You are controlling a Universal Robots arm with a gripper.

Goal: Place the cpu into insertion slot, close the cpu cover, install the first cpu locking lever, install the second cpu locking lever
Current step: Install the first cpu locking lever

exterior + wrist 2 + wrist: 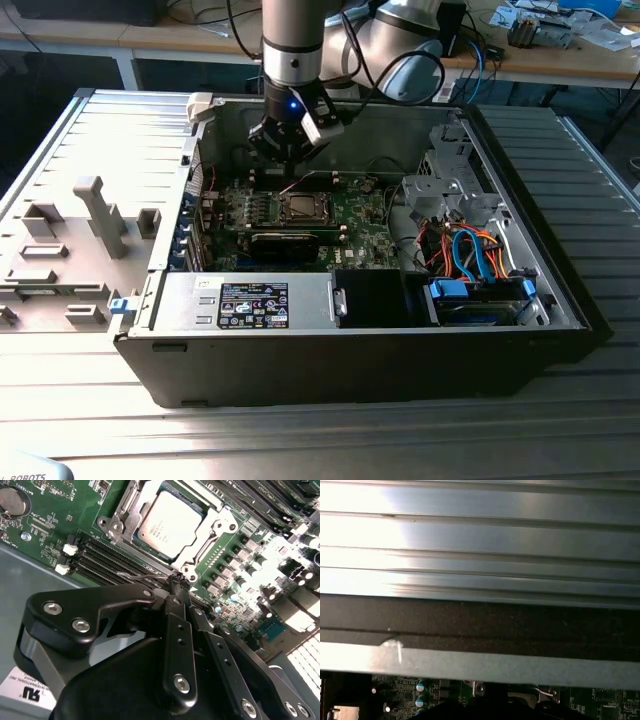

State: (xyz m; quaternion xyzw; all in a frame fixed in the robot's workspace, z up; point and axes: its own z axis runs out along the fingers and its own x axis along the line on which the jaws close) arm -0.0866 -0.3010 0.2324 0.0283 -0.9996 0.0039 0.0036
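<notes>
The black end effector [176, 587] crowds the foreground of the second wrist view, its fingers drawn together to a narrow tip just at the corner of the insertion slot [172, 522], apparently on a thin wire locking lever [145, 569] that runs along the socket's edge; whether it actually pinches the wire I cannot tell. The cpu [169, 524] already sits flat in the socket, dull silver top showing through the cut-out of the cpu cover [212, 532], which lies closed over it. In the exterior view the arm reaches down into the open computer case [560, 290], which stands on the ribbed tabletop [330, 430], with the end effector [290, 160] just behind the socket [298, 207] on the green motherboard [360, 215]. The lever looks like springy, slippery steel wire, stiff enough to fight back; best taken near its free hooked end, clear of the fragile board parts
</notes>
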